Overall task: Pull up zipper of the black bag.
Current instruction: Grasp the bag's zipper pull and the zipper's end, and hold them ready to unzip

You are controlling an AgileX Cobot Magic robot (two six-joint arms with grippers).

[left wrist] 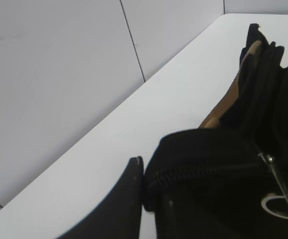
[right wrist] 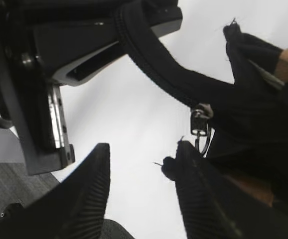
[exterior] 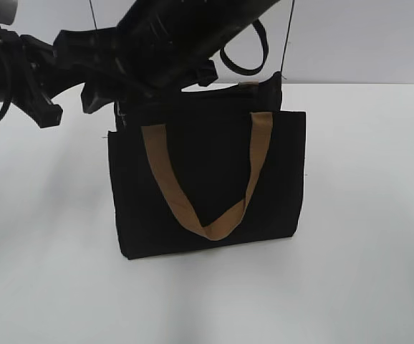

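Note:
The black bag stands upright on the white table, one tan strap hanging down its front. My left gripper is shut on the bag's top corner at the end of the zipper; both fingers show, pressed against the fabric. The silver pull tab and ring lie just past it. My right gripper is open and empty. Its right fingertip sits just below the pull tab without holding it. In the exterior view both arms crowd the bag's top left corner.
The white table surrounds the bag. A black cable loop hangs above the bag's right end. The table's far edge meets a grey panelled wall. The left gripper's body sits close to the right gripper.

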